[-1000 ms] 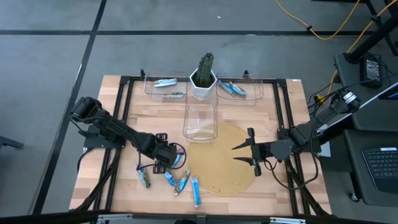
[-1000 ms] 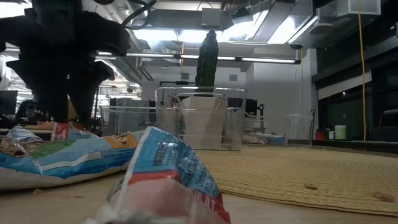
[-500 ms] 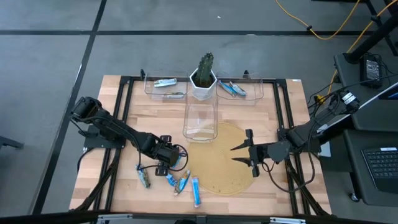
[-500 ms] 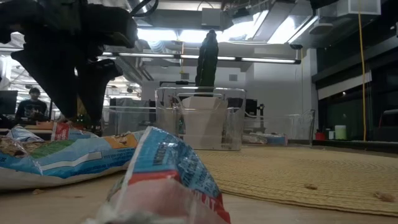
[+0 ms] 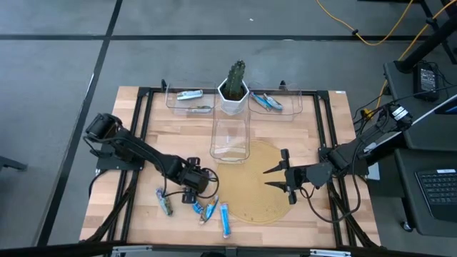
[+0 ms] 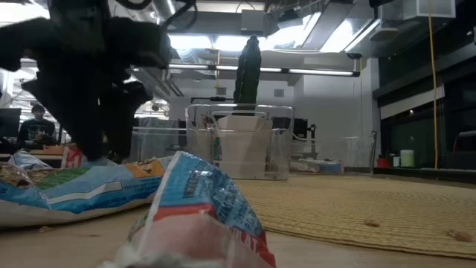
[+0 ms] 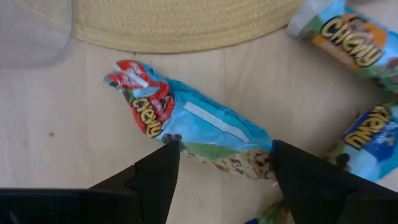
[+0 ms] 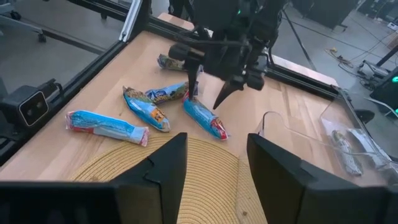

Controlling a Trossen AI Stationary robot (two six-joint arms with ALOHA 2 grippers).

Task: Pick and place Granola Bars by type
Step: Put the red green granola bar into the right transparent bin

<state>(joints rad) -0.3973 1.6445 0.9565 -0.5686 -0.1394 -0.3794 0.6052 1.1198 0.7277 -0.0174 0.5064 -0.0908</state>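
**Left hand poised over a blue bar at the front of the tabletop**

Five wrapped granola bars lie loose in a cluster near the front edge of the light wooden tabletop [image 5: 136, 143]. Four are bright blue and one, at the cluster's left end, is greenish-brown [image 5: 165, 205]. Two silvery bars lie in the clear plastic bin [image 5: 191, 101] at the back left, and blue ones lie in the matching back-right bin [image 5: 275, 103]; their count is unclear. A third clear bin [image 5: 230, 139] stands in the middle, behind a round woven straw mat [image 5: 253, 182]. A potted cactus [image 5: 234, 86] separates the back bins.

The left hand [image 5: 200, 193], fingers spread apart, hangs directly over a blue bar with a red end [image 7: 186, 118], one finger on each side of it, not gripping. Bare wood lies open to its left.

The right hand [image 5: 275, 178] hovers over the mat, fingers apart, holding nothing.
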